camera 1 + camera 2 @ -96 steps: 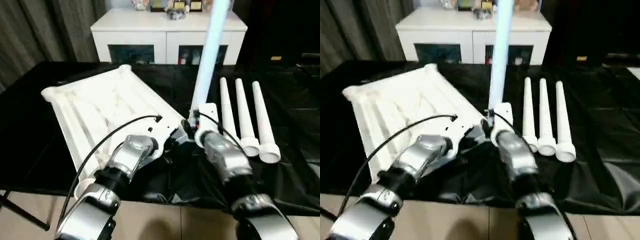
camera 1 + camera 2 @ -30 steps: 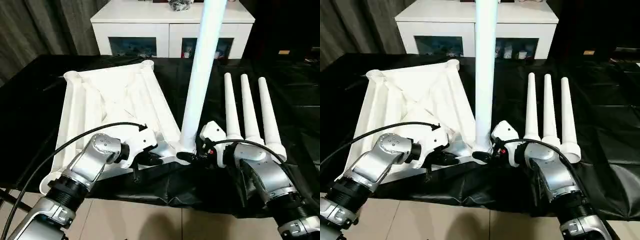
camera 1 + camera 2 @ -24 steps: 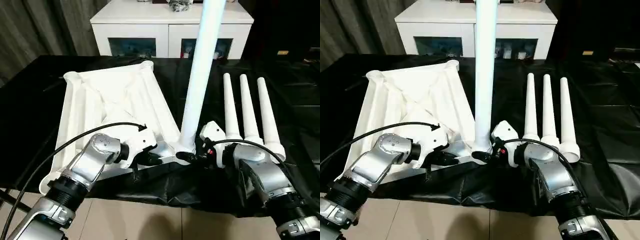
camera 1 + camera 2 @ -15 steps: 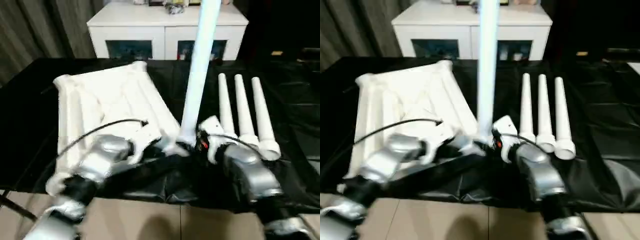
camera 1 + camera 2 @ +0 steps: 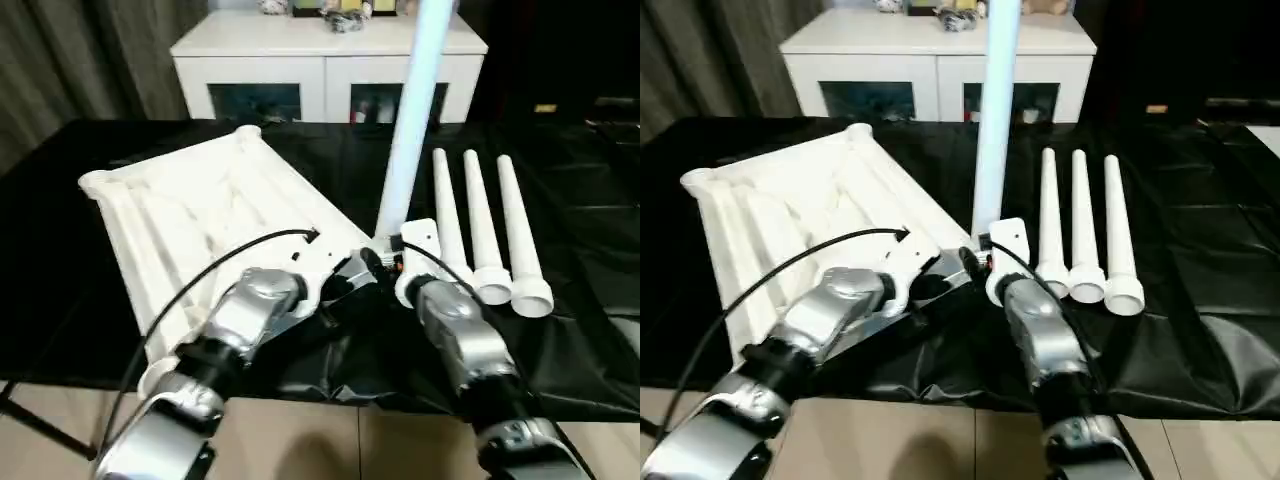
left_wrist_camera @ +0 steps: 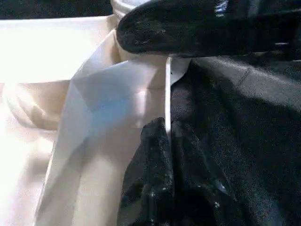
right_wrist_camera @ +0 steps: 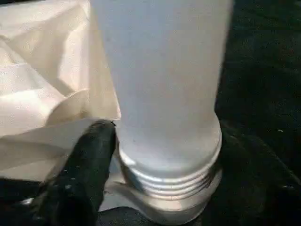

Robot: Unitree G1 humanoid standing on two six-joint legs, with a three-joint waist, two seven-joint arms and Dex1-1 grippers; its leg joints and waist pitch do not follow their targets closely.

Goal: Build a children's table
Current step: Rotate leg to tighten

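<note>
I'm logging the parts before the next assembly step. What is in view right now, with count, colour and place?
table top: one, white, lying underside up on the black cover, left of centre.
standing leg: one, white, upright in the top's near right corner socket; its threaded base shows in the right wrist view.
loose legs: three, white, lying side by side on the cover to the right, wide ends toward the robot.
cover: one, black, spread over the work surface.
cabinet: one, white with dark glass doors, behind the work surface, small items on top.
curtain: grey, back left.
left hand: one, black fingers, shut, at the top's near corner.
right hand: one, at the standing leg's base.
</note>
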